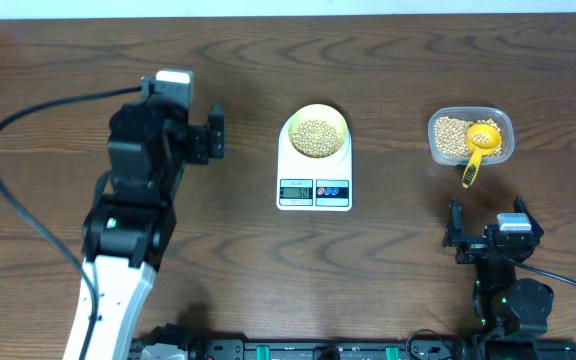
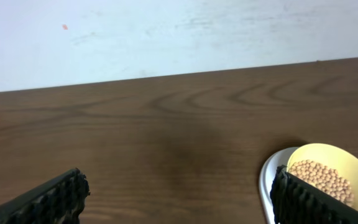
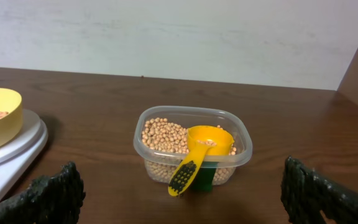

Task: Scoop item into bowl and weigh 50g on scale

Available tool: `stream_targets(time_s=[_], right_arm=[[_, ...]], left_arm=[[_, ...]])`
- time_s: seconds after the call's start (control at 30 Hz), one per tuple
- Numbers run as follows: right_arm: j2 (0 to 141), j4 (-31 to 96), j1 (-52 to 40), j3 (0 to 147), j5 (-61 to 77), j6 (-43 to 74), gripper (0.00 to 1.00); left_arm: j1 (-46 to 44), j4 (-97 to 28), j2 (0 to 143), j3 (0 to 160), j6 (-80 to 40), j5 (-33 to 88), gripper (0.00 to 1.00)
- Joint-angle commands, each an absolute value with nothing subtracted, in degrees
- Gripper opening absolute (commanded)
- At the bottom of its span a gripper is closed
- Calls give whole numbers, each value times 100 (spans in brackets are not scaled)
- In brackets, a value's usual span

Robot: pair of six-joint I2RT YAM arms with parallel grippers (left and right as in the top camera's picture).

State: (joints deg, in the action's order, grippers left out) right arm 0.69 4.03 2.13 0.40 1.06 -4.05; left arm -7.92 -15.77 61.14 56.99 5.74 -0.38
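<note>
On the wood table, seen from overhead, the white scale sits at centre with the pale yellow bowl on its platform. Beans cover the bowl's bottom. The display faces the near edge, its digits too small to read. Right of the scale and apart from it, a clear container holds more beans. A yellow scoop lies in it, handle over the near rim. The left gripper is left of the scale, level with the bowl, jaws spread wide and holding nothing. The right gripper is near the front edge, just short of the container, jaws likewise wide and empty.

From the left wrist, two ribbed black pads stand at the bottom corners, far apart, with bare table between them. The bowl with its beans shows at lower right on the scale's white platform, partly hidden by the right-hand pad. A pale wall runs behind the table.

From the right wrist, the container stands straight ahead, centred between widely parted pads at the bottom corners. The scoop rests on the beans inside, a few beans in its cup, its handle sloping over the near rim toward the camera. The bowl and the scale's platform show at the left edge, well apart from the container.
</note>
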Motion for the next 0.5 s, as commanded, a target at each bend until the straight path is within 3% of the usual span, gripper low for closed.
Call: stream_targets(time_s=[0.0,0.47], right_arm=[[32,432,252,32,123,-480,99],[32,432,252,32,121,-480,99]], left_arm=[[-648,-1667,5664,5459,484,-113,96],[-325,-1168,4010,4060,-25,-69,96]])
